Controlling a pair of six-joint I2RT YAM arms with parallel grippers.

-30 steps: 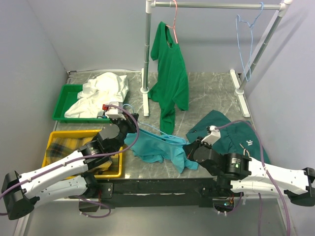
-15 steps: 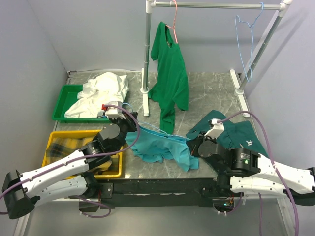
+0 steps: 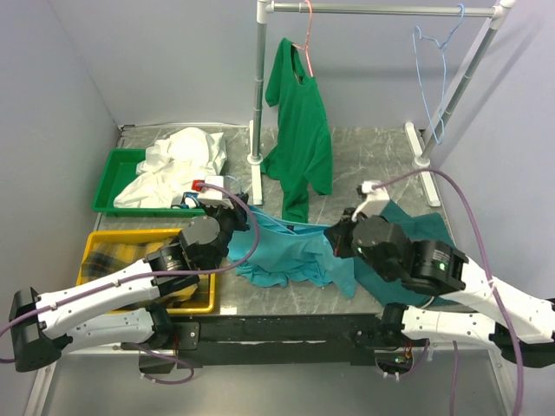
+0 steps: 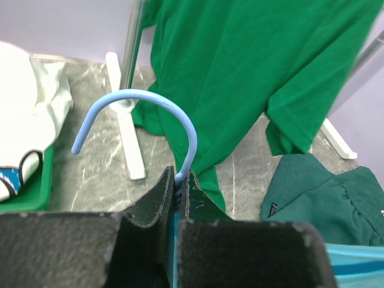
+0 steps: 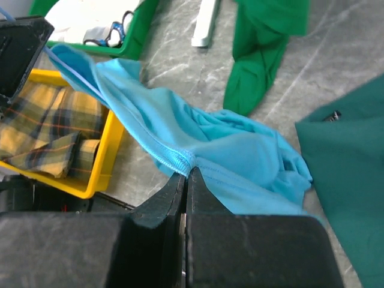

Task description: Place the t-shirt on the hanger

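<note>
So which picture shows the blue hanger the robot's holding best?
The left wrist view: the hook of the thin light-blue wire hanger arches above the left pincer, shut on its neck. The right wrist view shows only a thin wire stretch meeting the turquoise cloth t-shirt; the top view barely shows it.

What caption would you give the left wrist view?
Left hand pinching the blue hanger below its hook, green shirt hanging behind.

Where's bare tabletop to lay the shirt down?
Bare marble: back right, between the hanging green shirt and the rack's right foot. Green tray and yellow bin crowd the left; t-shirt and dark garment fill the front.
</note>
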